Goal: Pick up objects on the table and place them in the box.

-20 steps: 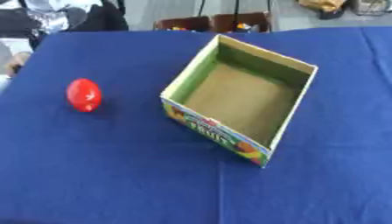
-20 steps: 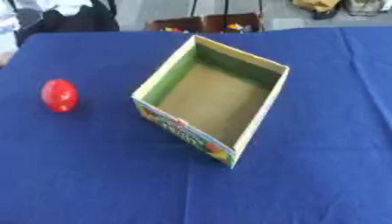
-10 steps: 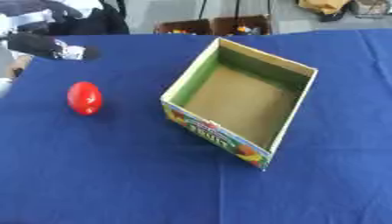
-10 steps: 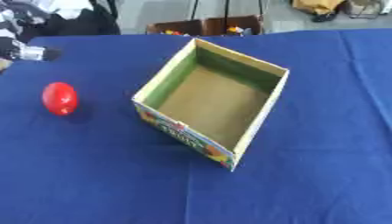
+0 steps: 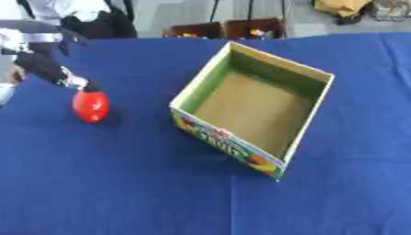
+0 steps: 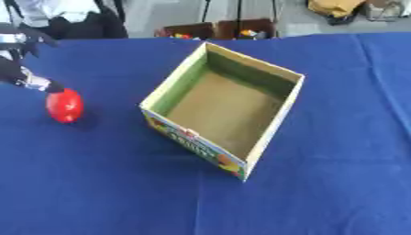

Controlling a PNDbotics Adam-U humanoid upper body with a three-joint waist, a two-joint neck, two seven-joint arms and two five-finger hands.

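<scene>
Red egg-shaped object (image 5: 90,106), glossy and smooth, lies on the blue cloth-covered table (image 5: 120,183) at the left side, well apart from the box. Open cardboard box (image 5: 255,105), green inner walls, brown floor, printed fruit pattern on its near outer wall, sits askew near the table centre; nothing inside.

Left hand (image 5: 50,69), black with silver joints, enters from the upper left edge. One dark fingertip (image 5: 90,86) points down and touches, or is just short of, the top of the red object; contact cannot be confirmed. Fingers look extended rather than curled, and they are not wrapped round the object. Nothing is held. In the right eye view the same fingertip sits at the object's upper left edge.

Right hand does not appear in either view.

Beyond the far table edge: brown crates (image 5: 224,28) with small coloured items, on a grey floor.
</scene>
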